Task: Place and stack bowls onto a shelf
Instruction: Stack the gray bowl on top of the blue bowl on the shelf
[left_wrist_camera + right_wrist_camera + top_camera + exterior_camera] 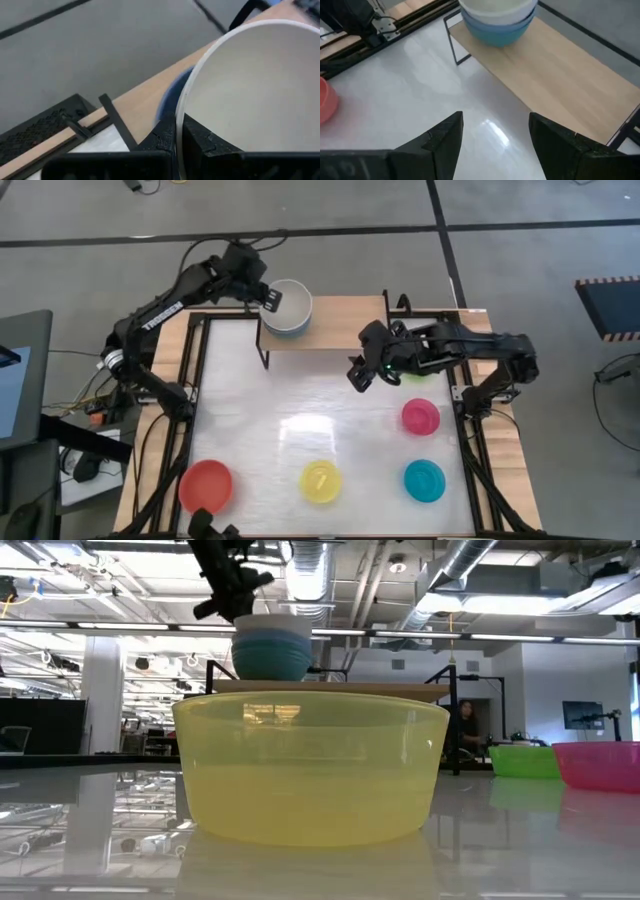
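A white bowl (pixel 290 302) sits nested on top of a blue bowl (pixel 496 27) at the left end of the wooden shelf (pixel 335 325). The stack also shows in the low view (pixel 272 648). My left gripper (pixel 268 301) is shut on the white bowl's rim. My right gripper (pixel 360 372) is open and empty, hovering over the table just in front of the shelf's right half; its own view shows its spread fingers (pixel 495 137). A lime green bowl (pixel 416 373) lies partly hidden under the right arm. My left gripper pinches the white bowl's rim (pixel 178 112) on the bowl's left side, one finger inside (pixel 210 142) and one outside (pixel 161 137). The fingers slant down from the far left. The bowl sits upright, nested in the blue bowl (pixel 169 97) on the shelf.
On the table stand a pink bowl (pixel 420 416), a cyan bowl (pixel 424 480), a yellow bowl (pixel 320 482) and a red bowl (pixel 205 485). The yellow bowl (pixel 310 765) fills the low view. The shelf's middle and right part (pixel 555 65) are bare.
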